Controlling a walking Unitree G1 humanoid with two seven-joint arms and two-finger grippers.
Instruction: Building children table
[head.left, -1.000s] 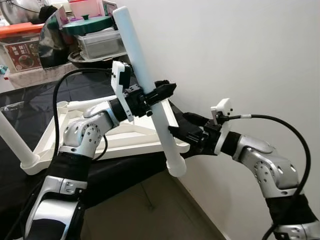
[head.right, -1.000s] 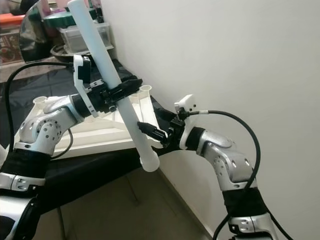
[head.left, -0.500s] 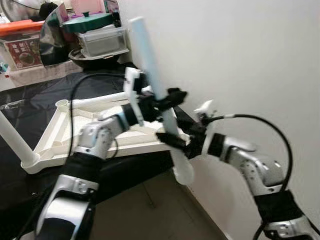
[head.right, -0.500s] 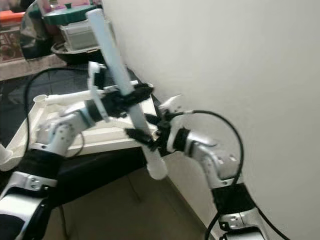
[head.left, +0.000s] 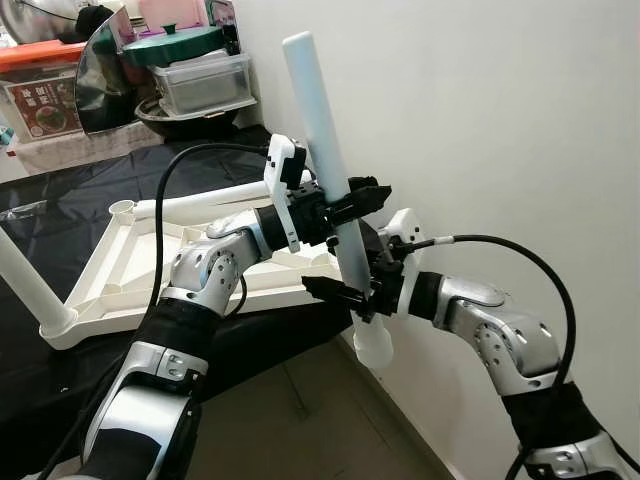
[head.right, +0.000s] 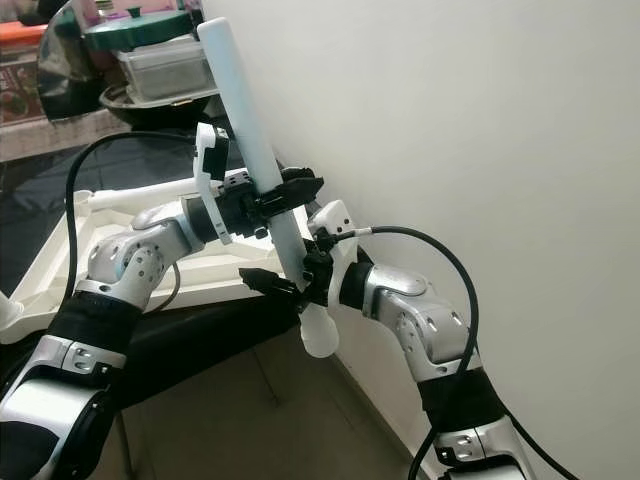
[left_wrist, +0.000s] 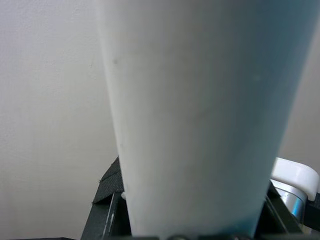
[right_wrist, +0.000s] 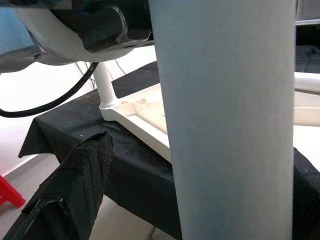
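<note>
A long white table leg stands nearly upright in the air close to the wall, its flared end at the bottom. My left gripper is shut on its middle. Lower down, my right gripper is open with the leg between its fingers; one black finger stands apart from the leg. The white tabletop lies upside down on the black-covered table, with one leg standing in its left corner socket.
The white wall is right behind the leg and my right arm. Storage boxes, a green lid and a metal bowl crowd the back of the table. Beige floor lies below the table's edge.
My left arm has carried the leg to the right, toward the wall, and stood it more upright. My right gripper has come in around the leg's lower part.
</note>
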